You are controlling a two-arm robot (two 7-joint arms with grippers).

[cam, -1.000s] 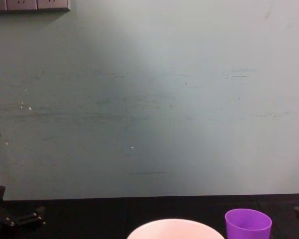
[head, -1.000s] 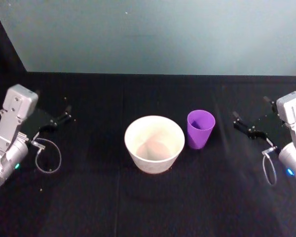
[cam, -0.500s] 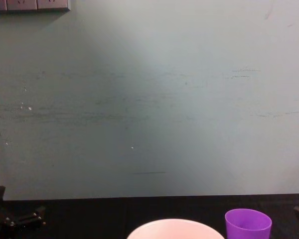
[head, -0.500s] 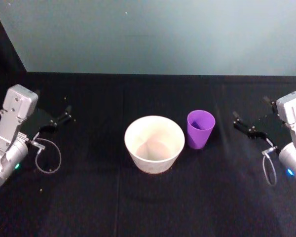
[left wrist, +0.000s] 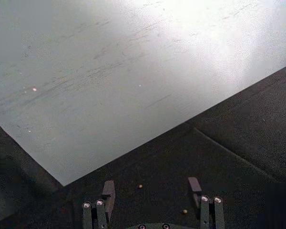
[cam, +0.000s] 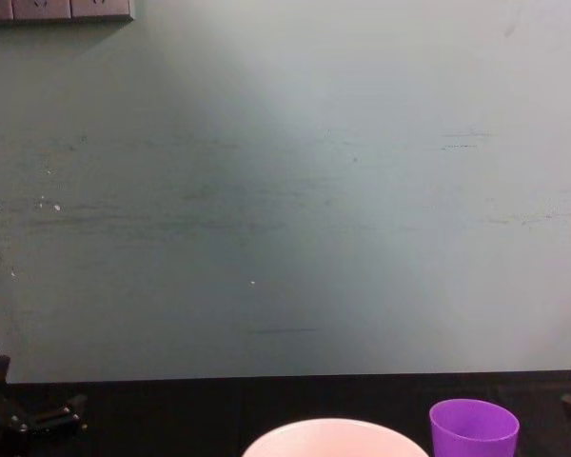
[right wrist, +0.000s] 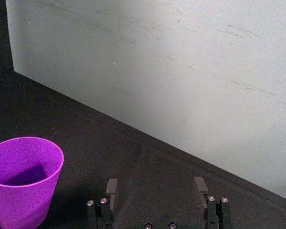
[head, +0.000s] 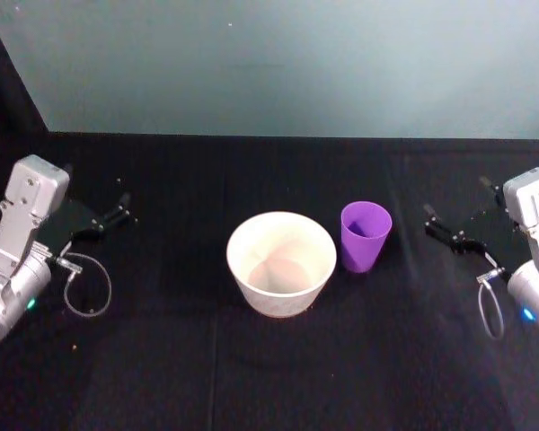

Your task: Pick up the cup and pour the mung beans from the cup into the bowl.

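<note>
Black table (head: 269, 368) carries a pale bowl (head: 280, 301) at centre. Purple cup (head: 366, 235) stands upright just beside it, on the robot's right (contact cannot be judged). Left gripper (left wrist: 151, 187) sits far left, fingers apart. Right gripper (right wrist: 155, 187) sits right of cup, fingers apart.
</note>
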